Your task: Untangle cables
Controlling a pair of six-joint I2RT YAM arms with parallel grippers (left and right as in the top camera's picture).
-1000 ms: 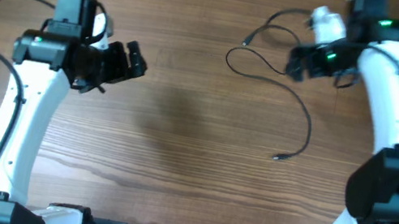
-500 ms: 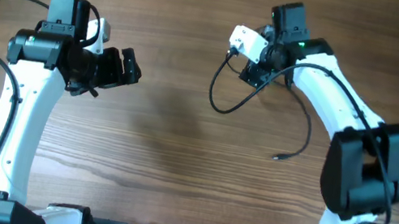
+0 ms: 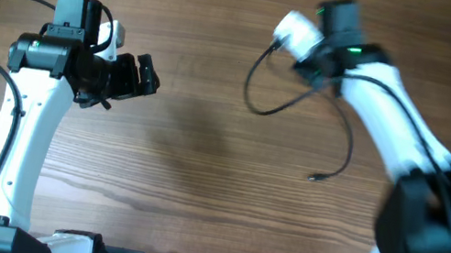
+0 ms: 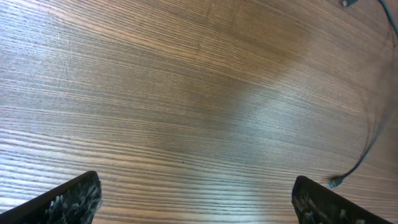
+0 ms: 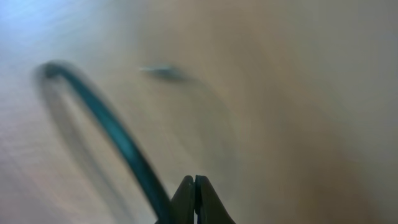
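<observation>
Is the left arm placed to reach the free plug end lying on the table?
Probably yes: the left gripper is open and nothing stands between it and the plug end of the cable, though it is a long stretch.

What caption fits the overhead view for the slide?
Right gripper shut on a thin black cable looping across the wooden table; left gripper open, well clear of it.

Bright even light, soft shadows, right wrist view heavily motion-blurred
</observation>
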